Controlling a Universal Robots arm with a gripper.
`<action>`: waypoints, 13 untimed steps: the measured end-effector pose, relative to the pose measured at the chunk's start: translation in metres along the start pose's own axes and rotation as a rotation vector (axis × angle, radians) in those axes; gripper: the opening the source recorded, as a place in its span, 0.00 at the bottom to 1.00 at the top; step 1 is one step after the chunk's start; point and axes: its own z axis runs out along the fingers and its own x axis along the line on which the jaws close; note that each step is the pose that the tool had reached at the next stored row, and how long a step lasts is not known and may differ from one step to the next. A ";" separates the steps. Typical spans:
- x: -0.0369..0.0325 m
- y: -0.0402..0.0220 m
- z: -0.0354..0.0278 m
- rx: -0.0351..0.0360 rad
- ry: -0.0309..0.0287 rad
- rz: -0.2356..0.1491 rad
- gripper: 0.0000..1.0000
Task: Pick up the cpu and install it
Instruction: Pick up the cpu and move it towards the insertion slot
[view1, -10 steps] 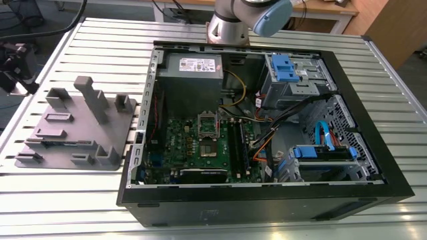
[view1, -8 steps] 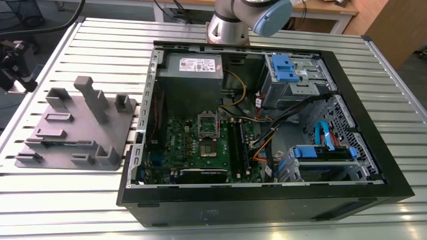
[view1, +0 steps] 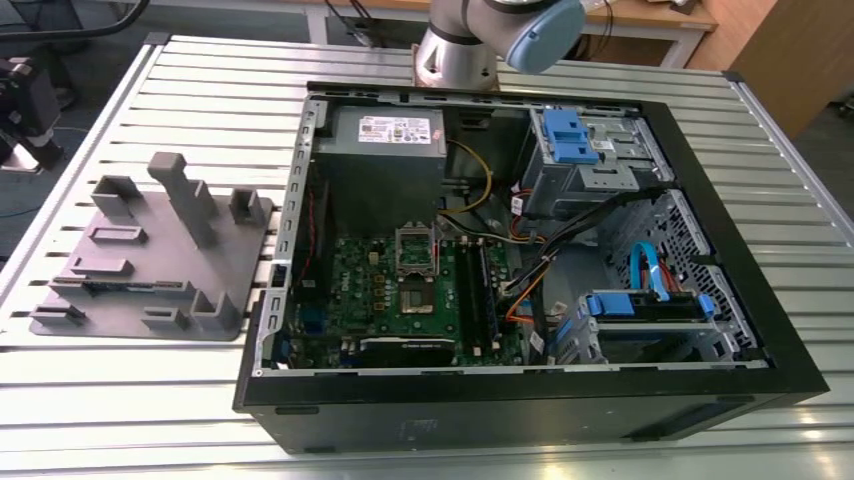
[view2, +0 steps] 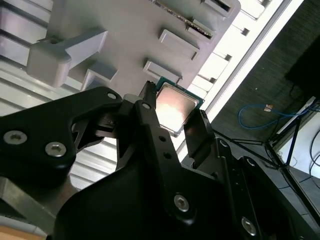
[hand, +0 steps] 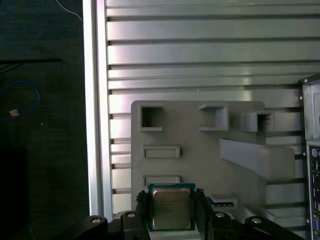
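Gripper (hand: 172, 210) pinches the cpu (hand: 171, 206) by two opposite edges. It's flat with the silver lid facing both wrist views, near-square with no clear long axis, edges parallel to the table slats (hand: 200, 50). Grey tray (hand: 200, 150) sits beyond it. In the exterior view the tray is left of the open case (view1: 534, 395), with the socket (view1: 416, 262) on the green board (view1: 380, 295).

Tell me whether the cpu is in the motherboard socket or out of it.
Out. In both wrist views the gripper is closed on the cpu over the grey tray, outside the computer case.
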 end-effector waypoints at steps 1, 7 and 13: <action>-0.0001 0.0001 -0.0026 0.0001 0.0001 0.000 0.47; -0.0009 0.0006 -0.0184 0.0000 0.0001 0.000 0.47; -0.0017 0.0011 -0.0342 0.0000 0.0001 0.000 0.47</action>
